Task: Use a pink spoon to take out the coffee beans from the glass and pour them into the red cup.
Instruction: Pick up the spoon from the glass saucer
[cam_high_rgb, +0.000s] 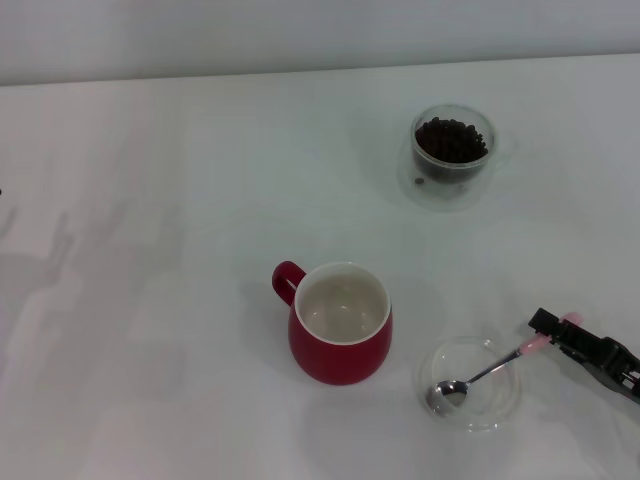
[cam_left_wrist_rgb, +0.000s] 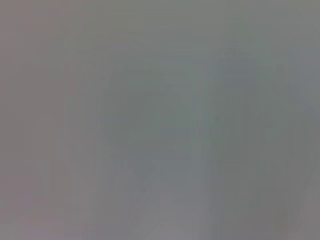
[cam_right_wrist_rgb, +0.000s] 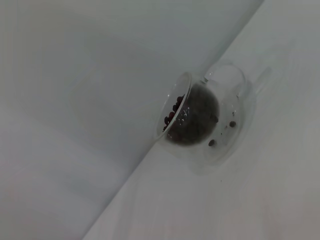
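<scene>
The red cup (cam_high_rgb: 340, 325) stands upright at the middle of the table with its handle toward the left; its cream inside is empty. The glass (cam_high_rgb: 452, 155) stands at the back right, holding a heap of coffee beans (cam_high_rgb: 451, 139); it also shows in the right wrist view (cam_right_wrist_rgb: 200, 117). The pink spoon (cam_high_rgb: 490, 371) lies with its metal bowl in a flat clear dish (cam_high_rgb: 470, 385) at the front right. My right gripper (cam_high_rgb: 548, 330) is closing on the spoon's pink handle end, low over the table. My left gripper is out of view.
The white tabletop (cam_high_rgb: 150, 250) stretches wide to the left of the cup. A pale wall runs along the back edge. A few loose beans lie at the glass's base (cam_right_wrist_rgb: 212, 143). The left wrist view shows only a blank grey surface.
</scene>
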